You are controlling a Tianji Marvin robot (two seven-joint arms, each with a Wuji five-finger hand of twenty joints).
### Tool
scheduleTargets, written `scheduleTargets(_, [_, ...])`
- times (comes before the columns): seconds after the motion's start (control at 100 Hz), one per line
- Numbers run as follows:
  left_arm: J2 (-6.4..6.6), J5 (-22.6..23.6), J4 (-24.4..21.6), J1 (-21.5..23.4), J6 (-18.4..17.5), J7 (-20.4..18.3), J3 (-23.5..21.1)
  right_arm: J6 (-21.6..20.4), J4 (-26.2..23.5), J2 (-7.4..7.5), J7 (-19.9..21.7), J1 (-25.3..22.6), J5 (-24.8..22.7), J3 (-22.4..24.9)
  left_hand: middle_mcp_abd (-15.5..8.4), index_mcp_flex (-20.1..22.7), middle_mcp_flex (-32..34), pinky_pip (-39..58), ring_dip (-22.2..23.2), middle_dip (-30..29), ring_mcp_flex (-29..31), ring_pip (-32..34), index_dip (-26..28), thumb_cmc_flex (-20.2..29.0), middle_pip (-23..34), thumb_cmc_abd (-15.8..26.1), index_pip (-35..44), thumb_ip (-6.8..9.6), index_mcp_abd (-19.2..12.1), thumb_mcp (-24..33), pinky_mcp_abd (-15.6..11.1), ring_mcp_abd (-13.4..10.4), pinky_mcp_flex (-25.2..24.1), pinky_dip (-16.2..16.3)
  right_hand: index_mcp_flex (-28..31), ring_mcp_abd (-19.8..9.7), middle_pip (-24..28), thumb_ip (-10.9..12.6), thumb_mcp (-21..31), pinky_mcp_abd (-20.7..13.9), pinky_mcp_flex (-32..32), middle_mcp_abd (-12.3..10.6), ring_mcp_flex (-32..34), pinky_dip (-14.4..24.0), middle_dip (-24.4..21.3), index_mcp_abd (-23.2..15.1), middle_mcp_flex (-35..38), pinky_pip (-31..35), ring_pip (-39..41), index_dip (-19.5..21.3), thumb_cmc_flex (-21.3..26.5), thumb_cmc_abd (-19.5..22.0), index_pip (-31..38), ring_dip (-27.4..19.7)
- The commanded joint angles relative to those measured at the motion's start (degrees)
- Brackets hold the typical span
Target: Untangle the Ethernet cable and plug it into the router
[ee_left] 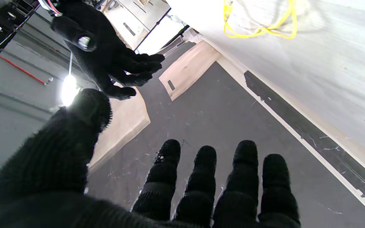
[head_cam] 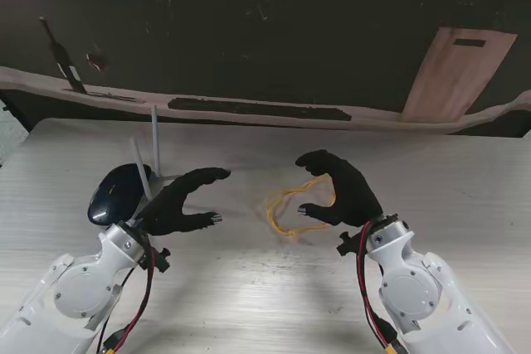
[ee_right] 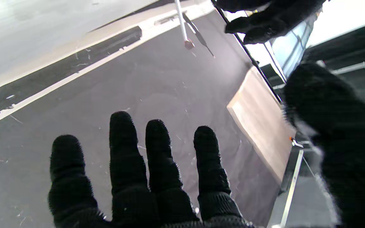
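I'm hovering both my left hand (head_cam: 178,202) and right hand (head_cam: 342,190) spread wide and empty, the yellow cable (head_cam: 292,209) lying looped beside my right palm, router (head_cam: 119,192) behind my left, and I'm probably risking tightening that tangle by grabbing mid-loop.

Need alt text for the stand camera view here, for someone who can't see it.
Two black-gloved robot hands hover open above a pale table, the left hand beside a dark router with upright antennas, the right hand over a loose tangle of yellow Ethernet cable. Neither hand holds anything.
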Motion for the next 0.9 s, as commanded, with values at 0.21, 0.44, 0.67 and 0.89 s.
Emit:
scheduleTargets(0.21, [-0.22, -0.52, 1.50, -1.46, 2.56, -1.63, 0.55, 2.87, 12.23, 2.37, 9.77, 15.88, -2.34, -4.75, -1.01, -1.14, -0.46, 0.21, 0.36, -0.15, 0.26, 0.40, -0.57, 0.37, -0.21, 1.60, -0.39, -0.67, -0.87, -0.81, 0.64, -1.45, -0.86, 1.50, 0.27, -0.42, 0.68, 0.98, -1.14, -1.67, 0.68, -0.63, 0.23, 1.48, -0.35, 0.06, 0.08, -1.63, 0.86, -0.23, 1.80, 1.73, -0.37, 0.64])
scheduleTargets(0.44, [-0.39, -0.86, 2.77, -1.88, 2.17, -1.11, 0.29, 8.48, 22.90, 2.50, 10.60, 25.83, -6.12, -13.01, -0.71, -0.70, 0.64, 1.23, 0.92, 0.17, 1.02, 1.25, -0.56, 0.79, 0.27, 2.33, -0.24, -0.24, -0.57, -2.43, 0.67, -0.89, -0.31, 2.74, 0.00, -0.79, 1.58, 1.39, -0.40, -2.20, 1.44, -0.82, 0.50, 1.76, 0.06, 0.17, -0.21, -1.64, 1.64, 0.14, 4.20, 0.49, 0.32, 0.72])
scheduleTargets(0.67, [-0.49, -1.93, 3.54, -2.32, 1.95, -1.10, 0.49, 14.17, 33.31, 1.36, 7.54, 34.12, -7.70, -21.80, -0.45, -0.10, 2.13, 2.18, 1.29, 0.37, 1.81, 2.02, -0.51, 0.90, 0.72, 3.06, -0.06, 0.00, -0.32, -3.22, 0.71, -0.43, -0.11, 3.39, -0.42, -2.36, 2.54, 1.53, 2.54, -4.46, 1.23, -1.56, -1.38, 1.24, 0.45, -1.99, -2.20, -2.56, 2.11, 0.90, 7.77, -2.54, 1.70, 0.60])
scheduleTargets(0.89, [-0.60, -1.91, 3.97, -2.34, 2.05, -0.75, 0.42, 17.67, 42.50, 1.02, 6.28, 41.50, -10.67, -30.16, -0.37, 0.27, 2.76, 2.17, 1.34, 0.43, 2.18, 2.32, -0.46, 1.05, 0.90, 3.35, 0.05, 0.19, -0.26, -3.80, 0.86, -0.22, -0.20, 3.26, -4.26, -4.90, 2.97, 1.60, 4.21, -7.40, -1.10, -2.88, -6.16, 0.64, 0.61, -1.81, -8.40, -4.14, -0.30, 1.31, 8.51, -4.62, 2.56, -0.38])
